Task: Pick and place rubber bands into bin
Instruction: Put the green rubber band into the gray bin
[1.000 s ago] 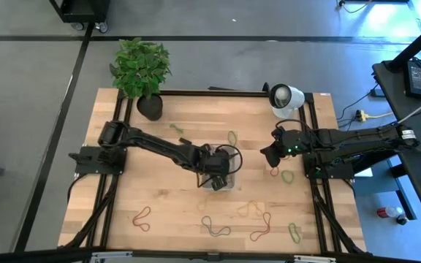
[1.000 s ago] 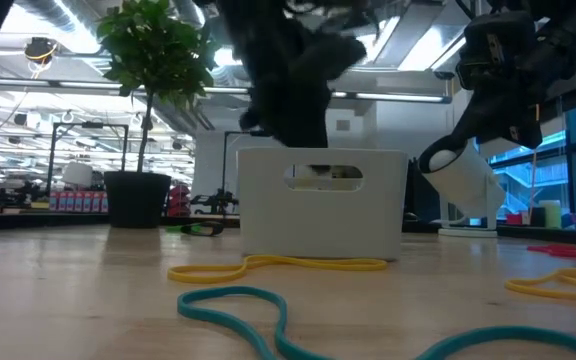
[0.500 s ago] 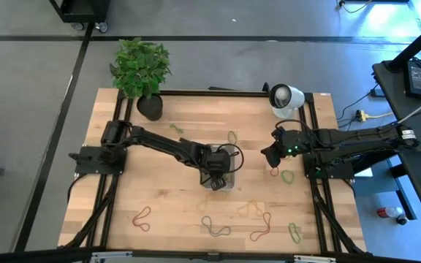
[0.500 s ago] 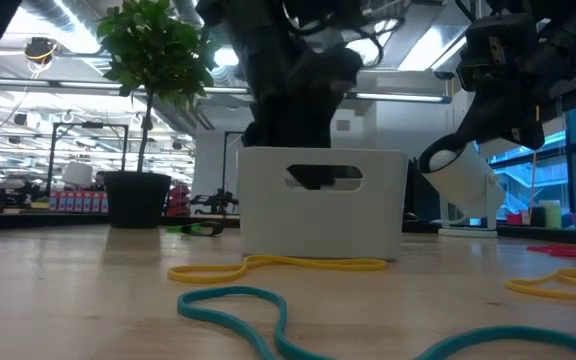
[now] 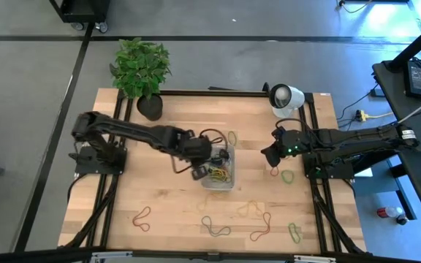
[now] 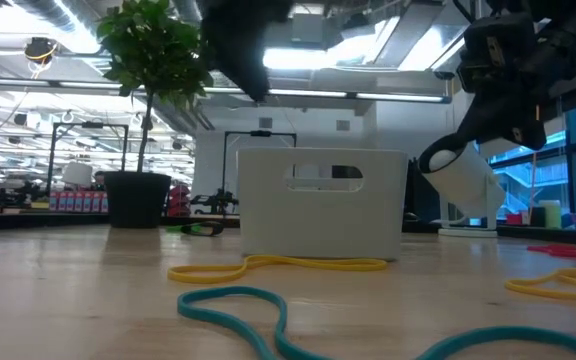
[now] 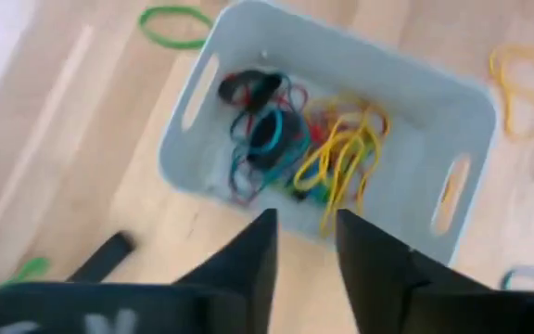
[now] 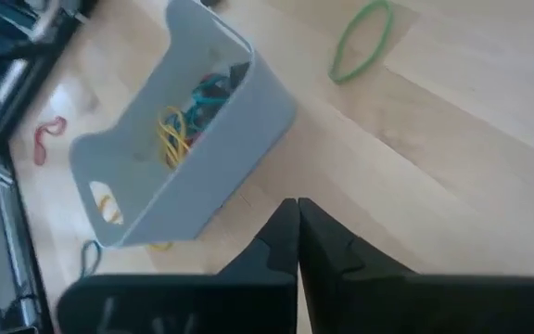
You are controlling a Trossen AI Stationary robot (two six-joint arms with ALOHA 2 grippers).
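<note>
The bin (image 5: 220, 169) stands mid-table, a small grey-white tray with a tangle of red, yellow, teal and dark rubber bands (image 7: 295, 148) lying on its floor. My left gripper (image 7: 304, 223) hangs open and empty above the bin's left wall (image 5: 198, 172). My right gripper (image 8: 297, 206) is shut and empty, held above the table to the right of the bin (image 5: 269, 156). Several loose rubber bands lie flat on the wood: a yellow one (image 6: 278, 266) and a teal one (image 6: 258, 305) in front of the bin, and red (image 5: 143, 217) and green (image 5: 288, 176) ones.
A potted plant (image 5: 150, 106) stands at the far left and a round white lamp-like object (image 5: 286, 98) at the far right. More bands lie along the near edge (image 5: 260, 230) and behind the bin (image 5: 232, 136). Black rails (image 5: 320, 204) run along both table sides.
My left gripper has risen out of the bin and drawn back toward the table's left edge. The bin's inside, with its tangle of bands, now shows from above. The bin has stayed in place.
</note>
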